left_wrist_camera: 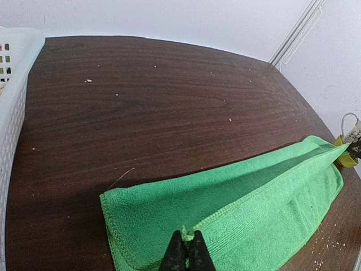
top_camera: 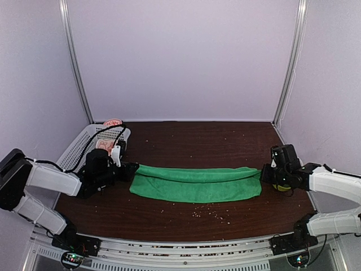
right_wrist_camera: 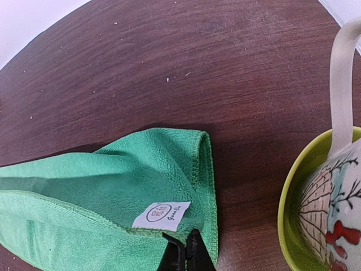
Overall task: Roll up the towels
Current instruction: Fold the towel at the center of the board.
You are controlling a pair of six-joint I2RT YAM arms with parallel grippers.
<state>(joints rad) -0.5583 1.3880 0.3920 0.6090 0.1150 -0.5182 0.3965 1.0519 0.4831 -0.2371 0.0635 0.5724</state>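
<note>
The green towel (top_camera: 194, 183), stretched from 9 to 3 o'clock at the centre of the table (top_camera: 186, 141), is clamped at its ends by the left gripper (left_wrist_camera: 188, 244) and right gripper (right_wrist_camera: 184, 244); tension should be shared evenly.

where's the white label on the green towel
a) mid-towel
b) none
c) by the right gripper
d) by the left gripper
c: the right wrist view shows the label on the towel end pinched by the right gripper.
</note>
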